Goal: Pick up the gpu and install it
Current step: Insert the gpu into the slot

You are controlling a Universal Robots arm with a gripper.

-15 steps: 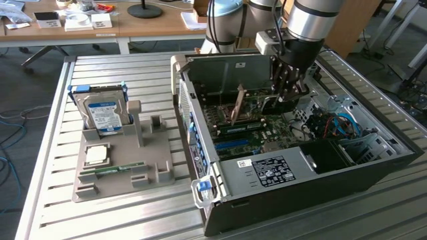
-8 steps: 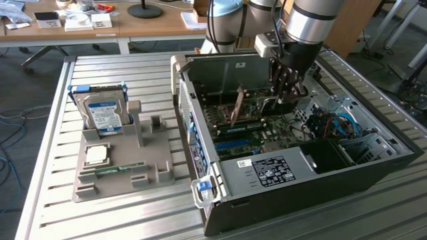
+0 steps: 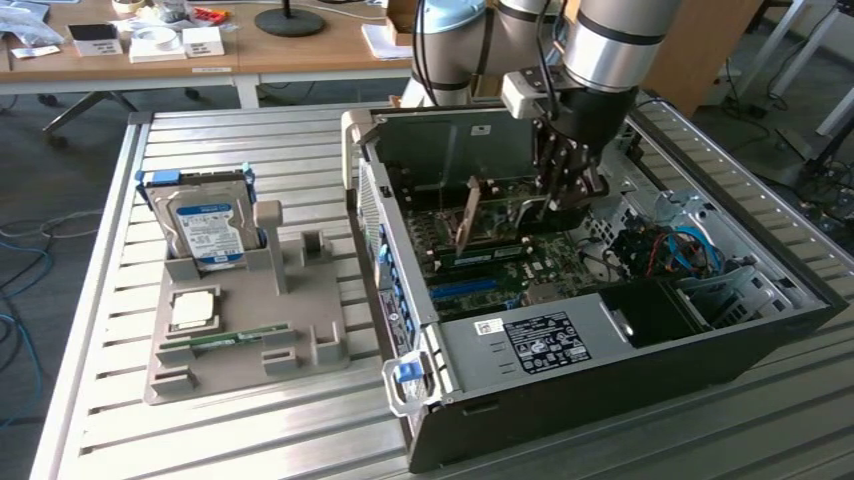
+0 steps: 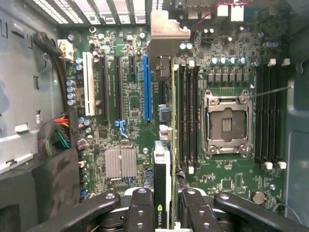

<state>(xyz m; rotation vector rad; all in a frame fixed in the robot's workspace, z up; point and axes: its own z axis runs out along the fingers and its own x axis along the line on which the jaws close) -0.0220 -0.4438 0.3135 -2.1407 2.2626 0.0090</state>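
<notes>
Pinching the gpu edge-on, my hand hangs inside the open computer case above the motherboard. Its fingers hide the card's near end; its lower edge is hard to make out.

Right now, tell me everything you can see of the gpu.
The gpu is a thin card seen edge-on, black-faced with a green logo near the gripper and a pale metal bracket at its far end. It hangs clamped between the fingers inside the open computer case, above the motherboard, beside the blue slot. In the exterior view it stands slightly tilted. Whether it touches the board is unclear.
</notes>
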